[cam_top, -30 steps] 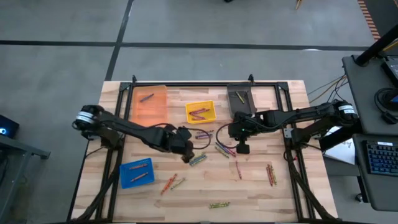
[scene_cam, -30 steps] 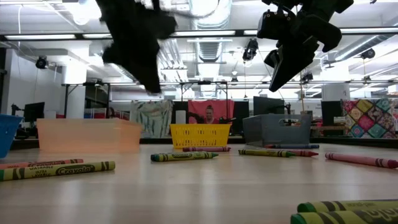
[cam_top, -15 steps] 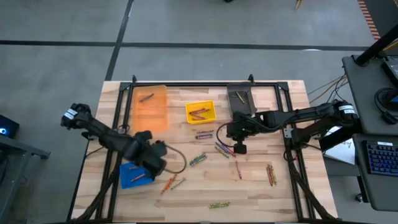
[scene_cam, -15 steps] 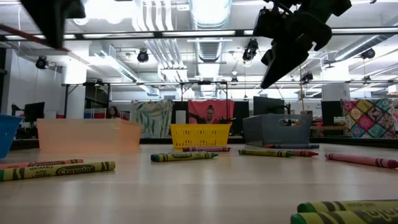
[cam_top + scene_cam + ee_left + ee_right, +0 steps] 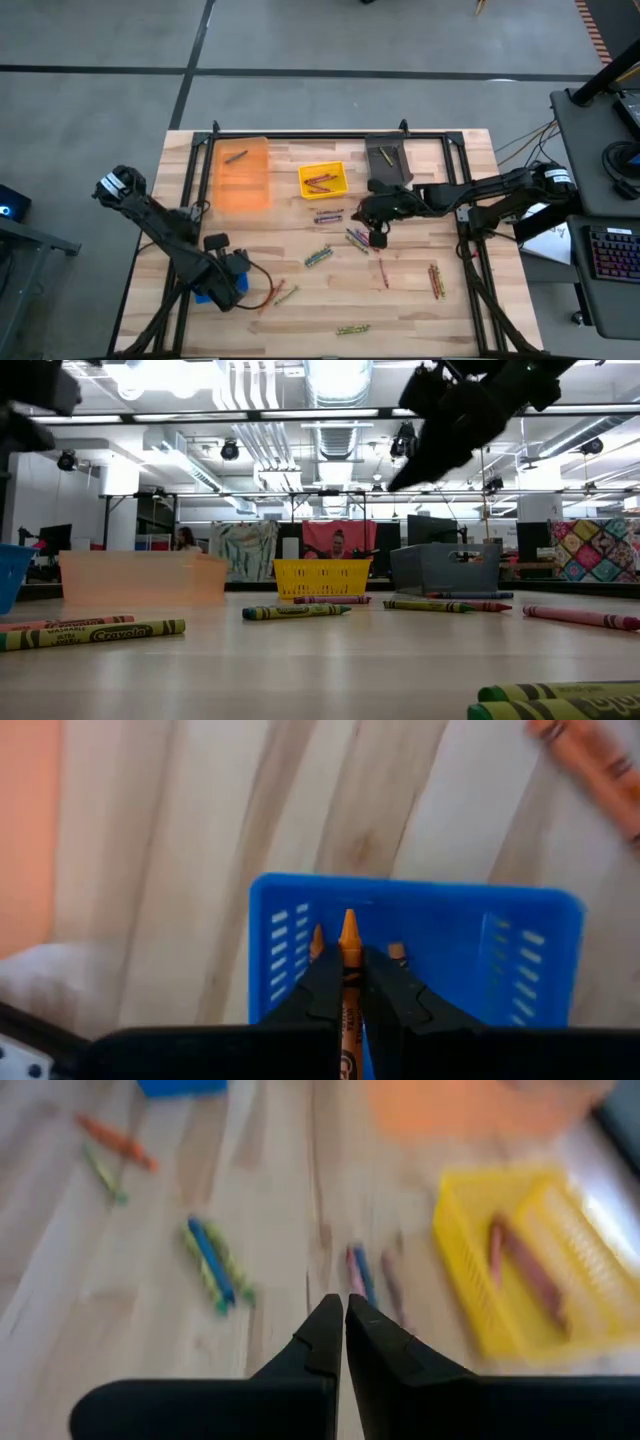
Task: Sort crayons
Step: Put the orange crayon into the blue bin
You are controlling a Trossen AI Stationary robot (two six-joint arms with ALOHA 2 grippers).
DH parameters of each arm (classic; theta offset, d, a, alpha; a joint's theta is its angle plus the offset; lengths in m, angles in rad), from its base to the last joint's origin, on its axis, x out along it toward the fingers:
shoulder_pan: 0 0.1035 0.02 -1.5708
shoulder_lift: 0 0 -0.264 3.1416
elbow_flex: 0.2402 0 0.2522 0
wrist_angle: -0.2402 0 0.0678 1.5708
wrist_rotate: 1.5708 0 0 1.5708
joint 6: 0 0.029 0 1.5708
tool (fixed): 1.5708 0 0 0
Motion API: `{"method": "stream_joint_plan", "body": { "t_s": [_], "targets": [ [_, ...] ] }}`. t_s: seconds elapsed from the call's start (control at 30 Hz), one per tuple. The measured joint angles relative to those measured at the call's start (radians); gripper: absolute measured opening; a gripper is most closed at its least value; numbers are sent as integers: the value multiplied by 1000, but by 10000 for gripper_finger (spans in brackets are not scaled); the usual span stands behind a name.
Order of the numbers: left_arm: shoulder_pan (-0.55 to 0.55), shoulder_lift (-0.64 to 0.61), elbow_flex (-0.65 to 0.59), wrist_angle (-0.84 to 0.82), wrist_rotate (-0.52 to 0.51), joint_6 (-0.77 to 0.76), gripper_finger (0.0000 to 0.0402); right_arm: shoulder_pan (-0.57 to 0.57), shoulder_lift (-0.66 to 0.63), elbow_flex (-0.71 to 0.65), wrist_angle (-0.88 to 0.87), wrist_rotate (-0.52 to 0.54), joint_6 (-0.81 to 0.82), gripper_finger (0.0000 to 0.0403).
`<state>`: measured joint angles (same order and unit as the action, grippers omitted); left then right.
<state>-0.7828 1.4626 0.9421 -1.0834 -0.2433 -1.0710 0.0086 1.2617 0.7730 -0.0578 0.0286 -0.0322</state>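
Left gripper (image 5: 345,982) is hanging over the blue bin (image 5: 530,960) at the table's front-left, fingers pinched tight on an orange crayon (image 5: 349,935) with its tip poking out above the bin; at least two more orange crayon tips are showing inside that bin. Right gripper (image 5: 344,1320) is hovering mid-table, between the yellow bin (image 5: 322,180) and the grey bin (image 5: 388,160) side, fingers pressed together and carrying nothing. Below it a small cluster of crayons (image 5: 357,240) is lying loose on the wooden table (image 5: 420,310). More loose ones are sitting around: a green pair (image 5: 318,257) near the middle, a purple pair (image 5: 328,215) just below the yellow bin, a red one (image 5: 383,272) right of centre, a red-orange bunch (image 5: 436,280) toward the right edge, an olive pair (image 5: 351,329) at the front edge, and an orange and a green one (image 5: 278,295) just beside the blue bin. The yellow bin is holding red crayons (image 5: 320,179), the orange bin (image 5: 243,172) one dark crayon, the grey bin one too. In the low view, crayons are lying flat across the tabletop and the right arm (image 5: 465,410) is hanging blurred overhead.
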Motion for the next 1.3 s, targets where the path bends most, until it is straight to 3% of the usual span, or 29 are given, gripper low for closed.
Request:
{"method": "stream_joint_plan", "body": {
  "t_s": [0.17,0.63,0.93,1.3],
  "targets": [
    [-22,-20,-35,58,3,-16,0,-6,0,16,130,-1,-103,9],
    [-71,-27,-111,166,2,-7,0,-130,0,159,153,0,-292,9],
    [-74,-39,-247,254,52,-32,0,-158,0,178,152,-2,-283,9],
    [-74,-41,-233,253,57,-41,55,-158,0,174,142,-2,-241,9]
  ]
}}
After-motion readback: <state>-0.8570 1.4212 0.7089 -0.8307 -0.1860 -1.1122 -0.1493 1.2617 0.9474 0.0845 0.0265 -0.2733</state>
